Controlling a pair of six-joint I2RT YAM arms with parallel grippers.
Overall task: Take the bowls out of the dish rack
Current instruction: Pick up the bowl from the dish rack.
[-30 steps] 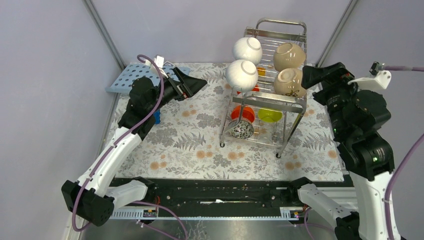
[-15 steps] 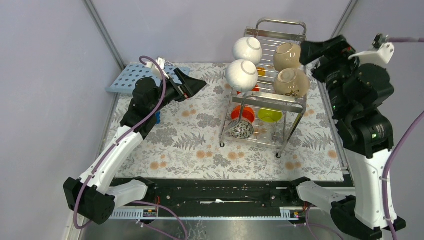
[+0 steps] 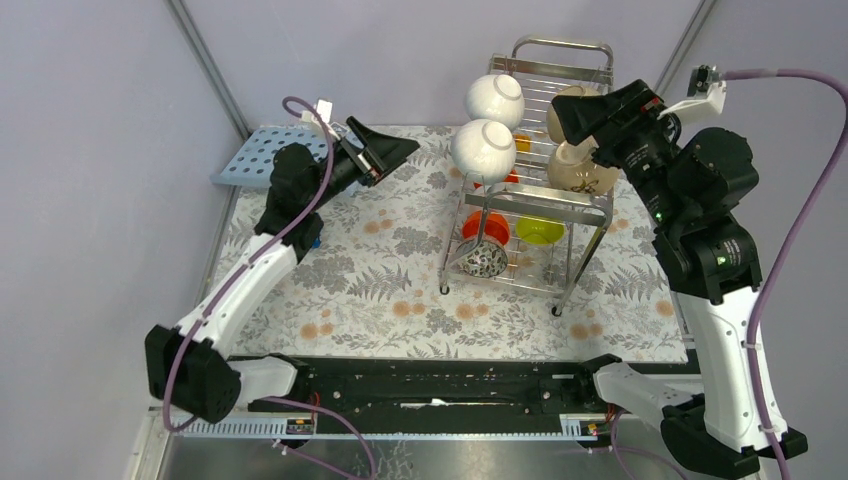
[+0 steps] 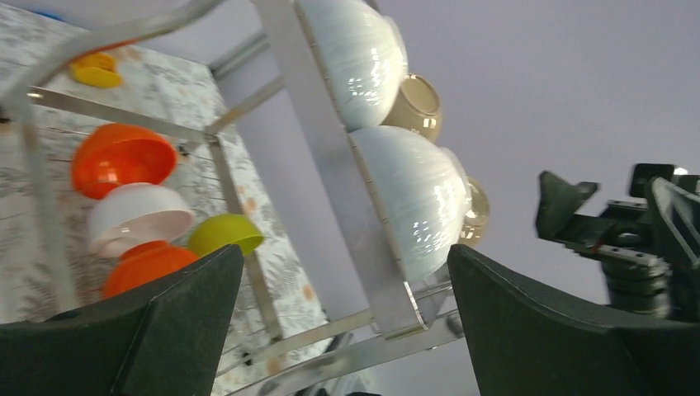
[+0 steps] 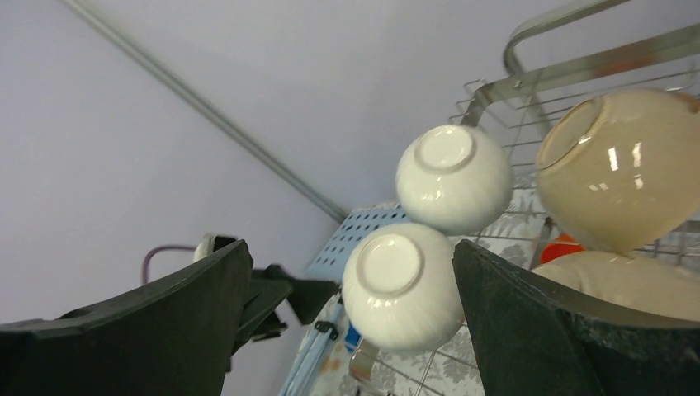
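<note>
Right gripper (image 3: 574,118), spread wide and empty, hovers just beside the cream bowls (image 3: 585,172) in the dish rack (image 3: 562,43) at the far edge; left gripper (image 3: 398,155), likewise spread and empty, well apart.

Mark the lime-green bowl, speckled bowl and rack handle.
lime-green bowl (image 3: 540,231), top external view, bowl's middle.
speckled bowl (image 3: 487,260), top external view, patterned side.
dish rack handle (image 3: 563,42), top external view, top bar.
</note>
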